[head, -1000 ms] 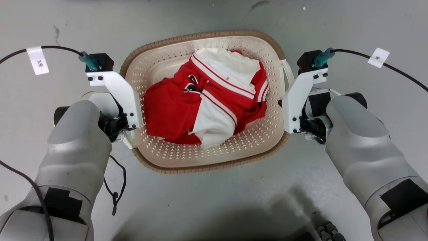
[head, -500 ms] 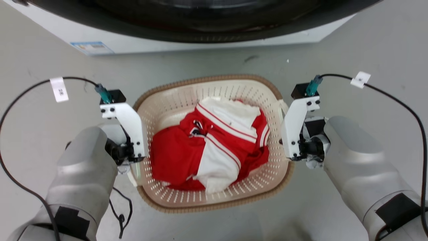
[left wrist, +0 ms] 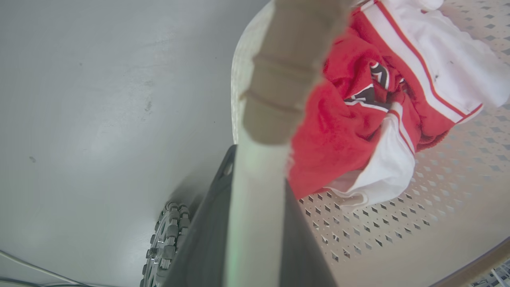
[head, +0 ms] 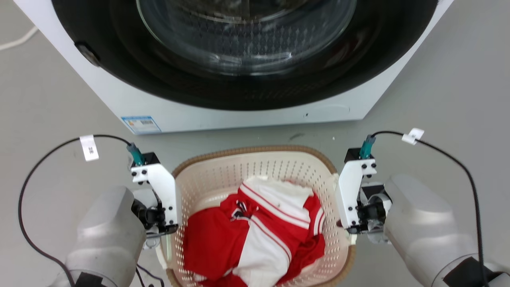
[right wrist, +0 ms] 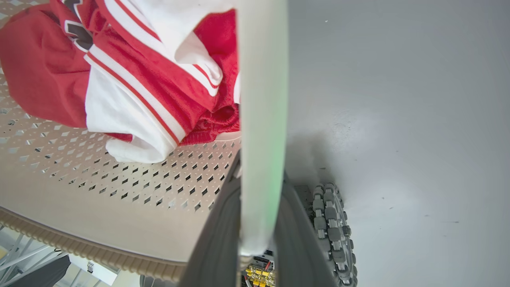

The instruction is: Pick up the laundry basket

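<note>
From the head camera: the laundry basket [head: 255,153], cream and perforated with a brown woven-look rim, is low in the middle of the picture, held up off a grey floor [head: 438,99]. A white washing machine [head: 247,115] with a dark round door stands just beyond the basket's far rim. A crumpled red-and-white garment [head: 255,235] lies inside the basket. The left gripper [head: 161,229] is pressed against the basket's left side and the right gripper [head: 356,225] against its right side, each under a white bracket, with a black cable [head: 36,171] looping away from the basket on the left. From here the fingers are hidden.

From the left wrist camera: the left gripper [left wrist: 259,187] has its two dark fingers [left wrist: 203,239] clamped on the basket's white side handle [left wrist: 255,231], which runs up between them to the brown rim [left wrist: 291,71]. The garment [left wrist: 350,131] lies on the basket's perforated inner wall [left wrist: 418,207] to the inside of the handle. Outside the basket lie bare floor and a studded wheel [left wrist: 167,239].

From the right wrist camera: the right gripper [right wrist: 261,187] has its dark fingers [right wrist: 217,239] pinched on the basket's other white handle [right wrist: 261,99]. The garment [right wrist: 131,71] rests inside the basket against the perforated wall [right wrist: 119,187], close to the handle. Outside the basket, near the handle, are a studded wheel [right wrist: 330,227] and grey floor.
</note>
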